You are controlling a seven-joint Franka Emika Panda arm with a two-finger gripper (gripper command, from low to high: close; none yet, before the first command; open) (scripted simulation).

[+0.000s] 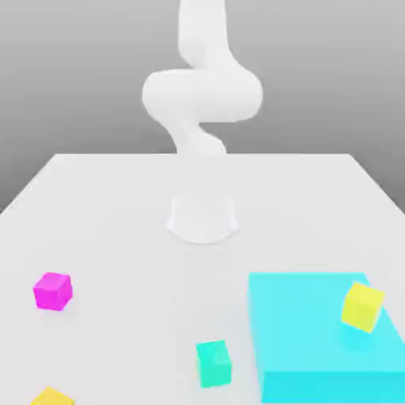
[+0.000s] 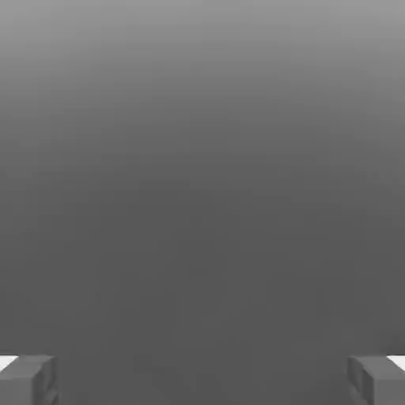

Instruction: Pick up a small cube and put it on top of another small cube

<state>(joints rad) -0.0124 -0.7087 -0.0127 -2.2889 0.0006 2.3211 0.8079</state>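
Your gripper [image 2: 202,380] stands with its two grey fingers [image 2: 28,380] wide apart and nothing between them; in the hand view you see only plain grey beyond the fingertips, so none of the cubes lies close under the hand. In the exterior view the white arm [image 1: 202,95] rises from its round base [image 1: 202,217] at the far middle of the white table [image 1: 119,206], and all the blocks lie well away from it, toward the near edge. Nearest the camera, a yellow cube [image 1: 51,397] sits at the near edge on the exterior view's left, cut off by the frame. A little farther in, a green cube [image 1: 213,363] rests on the table near the middle, just beside the near left corner of a flat cyan slab [image 1: 308,332], though you cannot tell whether they touch. That slab fills the near part on the exterior view's right. On its top, toward its right edge, sits a second yellow cube [image 1: 363,306], lying flat but turned at an angle. Farther back on the exterior view's left, a magenta cube [image 1: 53,291] stands alone on the table, well apart from the green cube and from the slab. No cube sits on another cube, and none is touched by the hand.
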